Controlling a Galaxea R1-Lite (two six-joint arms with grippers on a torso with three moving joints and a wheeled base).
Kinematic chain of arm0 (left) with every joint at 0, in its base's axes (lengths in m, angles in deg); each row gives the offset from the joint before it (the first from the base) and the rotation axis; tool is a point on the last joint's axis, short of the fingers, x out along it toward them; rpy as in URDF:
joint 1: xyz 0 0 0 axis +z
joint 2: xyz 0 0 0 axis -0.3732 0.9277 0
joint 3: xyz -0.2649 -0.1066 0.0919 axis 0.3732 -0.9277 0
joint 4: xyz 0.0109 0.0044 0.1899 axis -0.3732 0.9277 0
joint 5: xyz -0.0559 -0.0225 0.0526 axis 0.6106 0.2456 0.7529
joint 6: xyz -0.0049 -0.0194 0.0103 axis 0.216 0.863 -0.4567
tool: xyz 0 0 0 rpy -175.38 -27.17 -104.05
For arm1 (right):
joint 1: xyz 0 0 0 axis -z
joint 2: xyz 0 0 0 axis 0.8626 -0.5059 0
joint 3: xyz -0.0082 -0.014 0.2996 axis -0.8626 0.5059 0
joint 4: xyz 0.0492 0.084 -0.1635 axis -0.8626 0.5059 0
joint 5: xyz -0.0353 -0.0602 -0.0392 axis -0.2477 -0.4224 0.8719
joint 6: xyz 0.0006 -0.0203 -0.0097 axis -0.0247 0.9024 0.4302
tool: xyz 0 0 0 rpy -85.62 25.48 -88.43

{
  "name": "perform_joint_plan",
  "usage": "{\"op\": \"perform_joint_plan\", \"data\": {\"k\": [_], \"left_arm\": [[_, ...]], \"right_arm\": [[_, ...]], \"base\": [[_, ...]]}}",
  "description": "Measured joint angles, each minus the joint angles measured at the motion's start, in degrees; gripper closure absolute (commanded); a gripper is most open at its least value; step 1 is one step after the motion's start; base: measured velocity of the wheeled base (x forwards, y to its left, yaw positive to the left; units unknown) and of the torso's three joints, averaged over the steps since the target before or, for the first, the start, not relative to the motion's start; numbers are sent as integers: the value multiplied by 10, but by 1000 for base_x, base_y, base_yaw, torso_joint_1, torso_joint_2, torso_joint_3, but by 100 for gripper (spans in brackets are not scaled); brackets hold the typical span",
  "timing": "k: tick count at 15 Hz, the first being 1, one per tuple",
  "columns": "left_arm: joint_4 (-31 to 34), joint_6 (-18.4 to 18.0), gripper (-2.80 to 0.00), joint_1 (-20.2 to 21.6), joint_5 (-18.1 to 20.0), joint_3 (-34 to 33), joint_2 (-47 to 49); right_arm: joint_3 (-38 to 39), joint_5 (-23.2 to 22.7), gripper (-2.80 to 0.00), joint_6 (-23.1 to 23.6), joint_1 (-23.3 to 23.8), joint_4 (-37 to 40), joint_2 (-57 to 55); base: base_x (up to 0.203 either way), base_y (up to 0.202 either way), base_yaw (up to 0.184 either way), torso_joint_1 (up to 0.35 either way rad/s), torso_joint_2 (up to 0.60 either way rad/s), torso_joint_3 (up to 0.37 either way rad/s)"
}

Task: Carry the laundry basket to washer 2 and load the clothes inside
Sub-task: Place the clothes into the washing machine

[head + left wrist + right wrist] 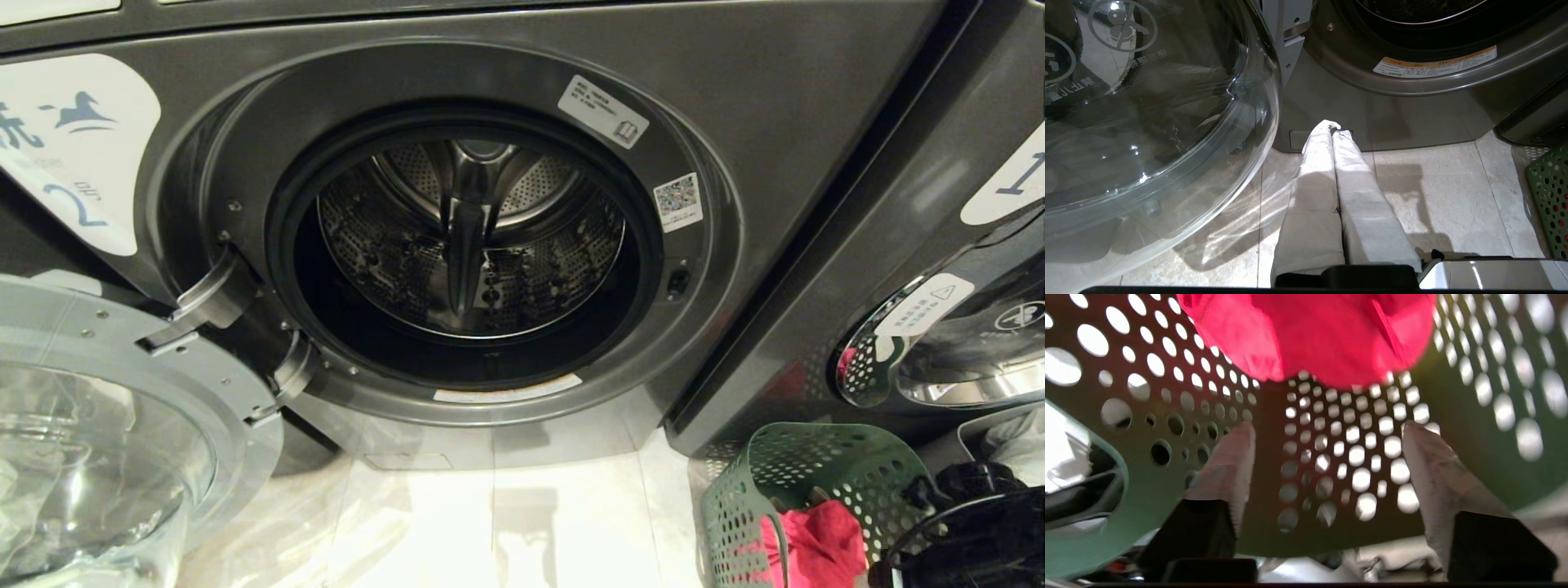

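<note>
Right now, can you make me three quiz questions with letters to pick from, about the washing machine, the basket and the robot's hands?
1. Where is the dark green perforated plastic laundry basket?
A. On the floor, right of the open washer
B. Inside the drum
C. On top of the washer

2. What colour is the soft garment showing in the basket?
A. Blue
B. Pink-red
C. White

3. How is the round glass door of the dark grey front-loading washer 2?
A. Shut
B. Missing
C. Swung open

Answers:
1. A: it stands on the pale tiles at the head view's lower right.
2. B: bright pink-red cloth lies inside, with the right end effector open just before it.
3. C: the door hangs aside on its hinges and the steel drum shows. The left end effector is shut, low over the floor.
</note>
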Motion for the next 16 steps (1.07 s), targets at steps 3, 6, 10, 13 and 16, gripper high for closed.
{"op": "perform_joint_plan", "data": {"k": [3,6,10,13,16], "left_arm": [[0,0,0,0,0,0,0],[0,0,0,0,0,0,0],[0,0,0,0,0,0,0],[0,0,0,0,0,0,0],[0,0,0,0,0,0,0]], "right_arm": [[-58,-15,-280,49,3,-22,-81],[-100,-18,-280,82,5,-60,-164],[-164,-3,-280,107,10,-108,-256],[-222,25,-280,157,23,-113,-302],[-253,32,-280,167,30,-114,-329]], "base": [[0,0,0,0,0,0],[0,0,0,0,0,0],[0,0,0,0,0,0],[0,0,0,0,0,0],[0,0,0,0,0,0]]}}
